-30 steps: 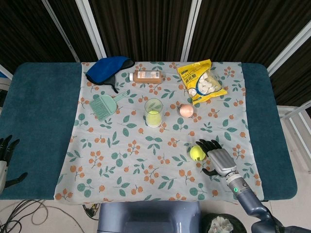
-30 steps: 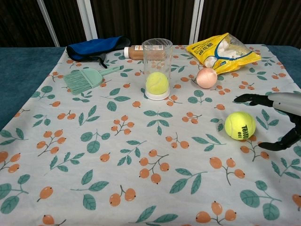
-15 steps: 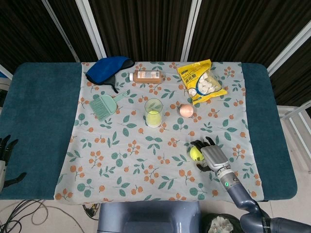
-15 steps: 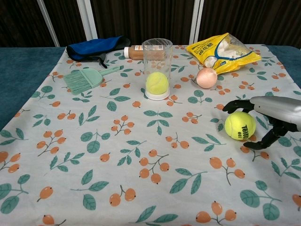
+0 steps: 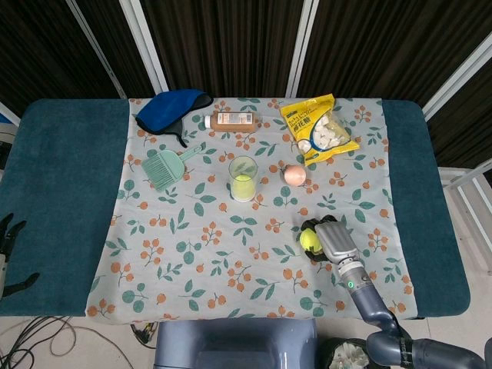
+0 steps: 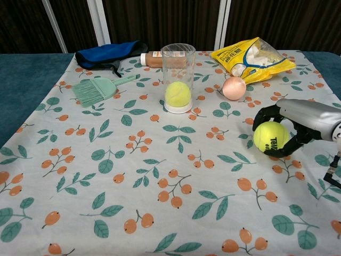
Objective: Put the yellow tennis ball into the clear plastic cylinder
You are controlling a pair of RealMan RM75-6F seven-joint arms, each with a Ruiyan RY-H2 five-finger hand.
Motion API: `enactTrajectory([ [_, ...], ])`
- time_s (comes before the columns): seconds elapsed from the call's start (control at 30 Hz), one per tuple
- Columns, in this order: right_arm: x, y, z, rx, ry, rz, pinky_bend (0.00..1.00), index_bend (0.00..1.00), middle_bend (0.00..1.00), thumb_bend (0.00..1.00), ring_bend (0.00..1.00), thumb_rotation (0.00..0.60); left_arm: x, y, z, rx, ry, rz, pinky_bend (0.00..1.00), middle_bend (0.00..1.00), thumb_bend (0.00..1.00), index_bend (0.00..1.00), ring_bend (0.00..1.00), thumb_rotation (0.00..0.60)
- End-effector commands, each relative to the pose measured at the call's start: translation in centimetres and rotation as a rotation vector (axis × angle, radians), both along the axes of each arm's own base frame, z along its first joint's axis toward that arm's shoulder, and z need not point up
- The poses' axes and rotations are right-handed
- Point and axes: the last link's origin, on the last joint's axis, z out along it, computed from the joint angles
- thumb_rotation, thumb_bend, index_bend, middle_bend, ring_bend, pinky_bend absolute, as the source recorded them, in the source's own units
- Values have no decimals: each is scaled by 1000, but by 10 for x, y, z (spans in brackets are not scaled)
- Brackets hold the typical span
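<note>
A yellow tennis ball (image 5: 310,243) (image 6: 270,136) lies on the leaf-patterned cloth at the front right. My right hand (image 5: 332,238) (image 6: 299,120) grips it, with fingers curled round its top and far side. The clear plastic cylinder (image 5: 243,177) (image 6: 178,69) stands upright mid-table, well to the left of and beyond that hand. A second yellow tennis ball (image 6: 177,94) sits at its bottom. My left hand (image 5: 8,250) hangs over the table's left end with fingers apart and nothing in them; the chest view does not show it.
A peach-coloured ball (image 6: 234,87) lies between the cylinder and my right hand. Behind it is a yellow snack bag (image 6: 252,58). A brown bottle (image 6: 152,58), a blue eye mask (image 6: 109,55) and a green brush (image 6: 95,89) lie at the back left.
My right hand moved left onto the tennis ball and its fingers closed round it. The ball stayed about where it was. The left hand barely moved.
</note>
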Motion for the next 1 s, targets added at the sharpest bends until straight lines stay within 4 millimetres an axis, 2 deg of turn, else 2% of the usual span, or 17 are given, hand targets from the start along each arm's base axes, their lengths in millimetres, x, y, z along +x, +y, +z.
enactTrajectory([
  [0.03, 7, -5, 8, -26, -13, 26, 359, 685, 492, 356, 534, 600, 0, 0, 0, -1, -1, 2, 67, 0, 0, 140, 0, 600],
  [0.17, 34, -26, 33, -68, -7, 100, 442, 685, 492, 356, 536, 600, 0, -1, 0, -7, -6, 4, 68, 0, 0, 140, 0, 600],
  [0.37, 78, -52, 57, -116, 13, 173, 538, 685, 492, 356, 536, 600, 0, -1, 1, -6, -12, 9, 69, 0, 0, 140, 0, 600],
  [0.5, 108, -69, 67, -124, 18, 196, 393, 685, 492, 356, 536, 600, -1, 0, 3, -3, -15, 14, 70, 0, 0, 141, 0, 600],
  [0.73, 154, -96, 74, -137, 48, 216, 525, 685, 492, 356, 536, 600, -2, 0, 4, -1, -18, 19, 71, 0, 0, 141, 0, 600],
  [1.0, 195, -117, 67, -132, 63, 211, 634, 685, 492, 356, 536, 600, -3, 1, 5, -1, -22, 23, 74, 0, 0, 141, 0, 600],
])
